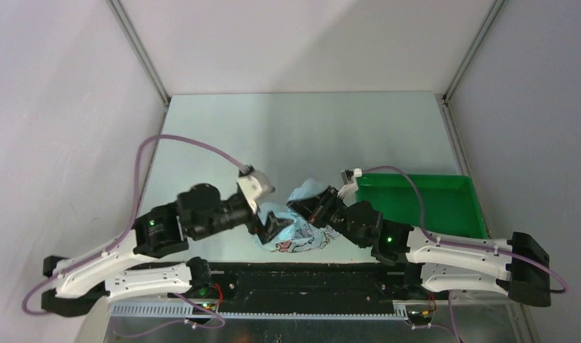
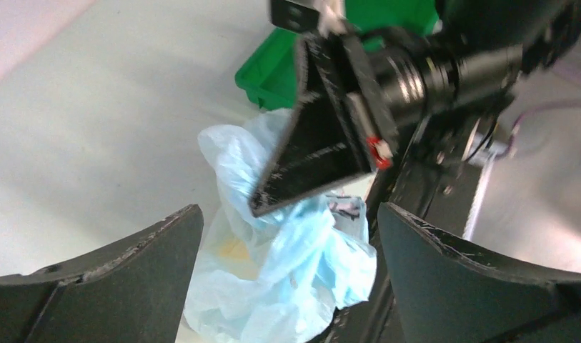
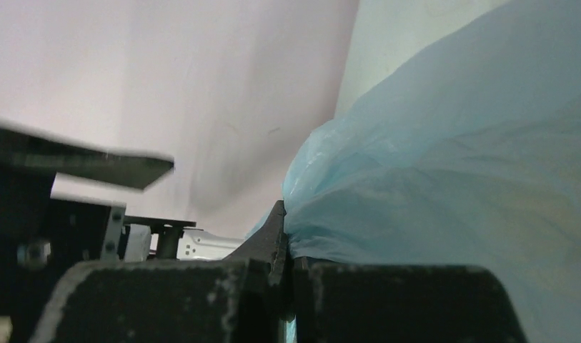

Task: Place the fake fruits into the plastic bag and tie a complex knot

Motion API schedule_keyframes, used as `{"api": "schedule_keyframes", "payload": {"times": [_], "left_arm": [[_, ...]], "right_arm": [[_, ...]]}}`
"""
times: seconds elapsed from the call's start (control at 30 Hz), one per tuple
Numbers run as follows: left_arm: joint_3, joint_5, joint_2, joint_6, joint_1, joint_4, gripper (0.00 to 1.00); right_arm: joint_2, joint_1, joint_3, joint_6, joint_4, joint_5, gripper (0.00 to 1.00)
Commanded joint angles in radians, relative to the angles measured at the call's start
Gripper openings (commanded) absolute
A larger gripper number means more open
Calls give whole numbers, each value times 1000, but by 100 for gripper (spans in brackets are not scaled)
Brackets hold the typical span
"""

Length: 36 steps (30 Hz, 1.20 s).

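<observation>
Crumpled plastic bag (image 1: 298,237) down at the near edge of the desk (image 1: 273,136), sandwiched between the two arms, just left of the green tray (image 1: 430,204). Right gripper (image 3: 284,239) clamped tight on a fold of it, fingers pressed together with blue plastic squeezed into the seam. Left gripper (image 2: 289,211) spread wide with nothing held, bag sitting out front in the gap between the fingers; can't tell whether either finger actually touches plastic. Hint of the yellow fruit (image 2: 234,250) showing through the film in the left wrist view, grapes impossible to make out. Pretty cramped up front: bag close to the black base rail (image 1: 309,279), tray just beside it on the right. Loads of bare desk toward the back and left, side walls (image 1: 58,107) boxing it all in.
</observation>
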<state>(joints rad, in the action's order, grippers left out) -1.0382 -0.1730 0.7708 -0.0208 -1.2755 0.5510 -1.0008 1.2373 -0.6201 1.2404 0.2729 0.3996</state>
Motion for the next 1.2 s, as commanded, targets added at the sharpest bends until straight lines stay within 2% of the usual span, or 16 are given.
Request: {"api": "schedule_keyframes", "payload": {"times": [0.0, 0.27, 0.37, 0.47, 0.6, 0.77, 0.93, 1.07, 1.17], "left_arm": [[-24, 268, -32, 310, 194, -24, 99], [108, 443, -42, 634, 411, -198, 98], [161, 501, -49, 681, 469, -246, 95], [149, 505, -47, 668, 515, -226, 95], [126, 509, -56, 666, 551, -214, 95], [136, 547, -74, 693, 586, -255, 97], [205, 607, -77, 759, 593, -349, 96], [286, 652, -79, 846, 593, -482, 90], [330, 656, -75, 884, 593, -539, 78]], "right_arm": [[-28, -12, 50, -229, 282, -145, 0], [-50, -22, 106, -390, 505, -282, 0], [-50, -62, 108, -407, 535, -421, 0], [-41, -159, 90, -395, 537, -557, 0], [-8, -274, -11, -436, 354, -734, 0], [-8, -426, -66, -394, 347, -1004, 0], [-51, -483, -79, -369, 375, -1135, 0], [-90, -507, -79, -360, 383, -1183, 0], [-116, -519, -79, -353, 402, -1219, 0]]}}
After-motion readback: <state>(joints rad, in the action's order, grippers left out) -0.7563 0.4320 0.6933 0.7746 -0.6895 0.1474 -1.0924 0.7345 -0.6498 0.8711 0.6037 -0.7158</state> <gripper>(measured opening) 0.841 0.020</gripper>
